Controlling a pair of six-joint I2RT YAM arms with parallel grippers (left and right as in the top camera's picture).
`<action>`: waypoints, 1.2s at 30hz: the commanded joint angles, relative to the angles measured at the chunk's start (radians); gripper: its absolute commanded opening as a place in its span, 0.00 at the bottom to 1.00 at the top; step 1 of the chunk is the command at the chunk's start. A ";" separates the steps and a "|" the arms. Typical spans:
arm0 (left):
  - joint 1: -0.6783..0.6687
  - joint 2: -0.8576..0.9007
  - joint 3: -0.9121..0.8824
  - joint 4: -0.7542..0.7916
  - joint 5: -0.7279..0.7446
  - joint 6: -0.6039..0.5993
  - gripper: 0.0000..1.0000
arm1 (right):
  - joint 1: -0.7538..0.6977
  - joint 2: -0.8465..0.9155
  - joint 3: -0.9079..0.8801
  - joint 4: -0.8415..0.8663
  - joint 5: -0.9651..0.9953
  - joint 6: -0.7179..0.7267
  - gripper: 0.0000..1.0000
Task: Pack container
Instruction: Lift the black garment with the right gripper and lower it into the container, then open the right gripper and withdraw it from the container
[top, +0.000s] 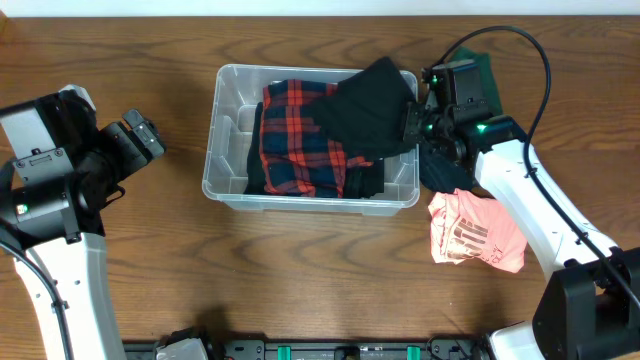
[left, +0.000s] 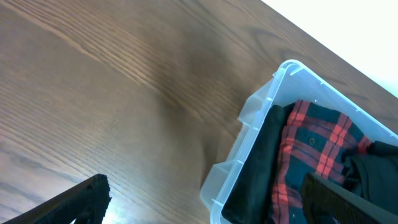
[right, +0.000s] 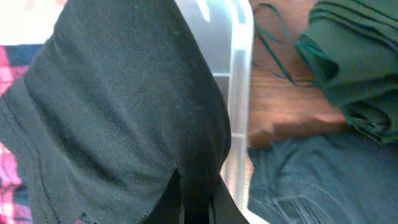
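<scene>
The clear container (top: 226, 130), mid-table with a plaid shirt (top: 300, 140) inside, has the right gripper (top: 412, 125) at its right rim, pinching a black garment (top: 365, 110) draped over it, while the left gripper (top: 150, 135) hangs spread wide, well apart to its left.

The left arm (top: 65, 290) is made of smooth white shells joined by rounded black joint housings. One housing carries a small green light (top: 22, 208). A thin black cable (top: 30, 270) runs along the arm's white lower link. The left hand (top: 148, 138) is a blocky matt-black unit with flat black fingers (left: 81, 200).

The right arm (top: 535, 205) has the same long white link and black joints. It ends in a black base block (top: 575, 310) and shows bright green lights (top: 481, 127) near the wrist. A thicker black cable (top: 545, 70) loops in a wide arc above it. The right hand (top: 412, 122) is also black, with narrow black fingers (right: 221, 211).
</scene>
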 joint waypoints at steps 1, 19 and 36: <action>0.005 0.005 -0.002 -0.003 -0.012 -0.002 0.98 | -0.003 -0.031 0.009 -0.010 0.068 -0.011 0.01; 0.005 0.005 -0.002 -0.003 -0.012 -0.002 0.98 | 0.027 -0.282 0.010 0.140 0.086 -0.039 0.50; 0.005 0.005 -0.002 -0.003 -0.012 -0.002 0.98 | 0.079 0.191 0.009 0.247 -0.050 0.036 0.01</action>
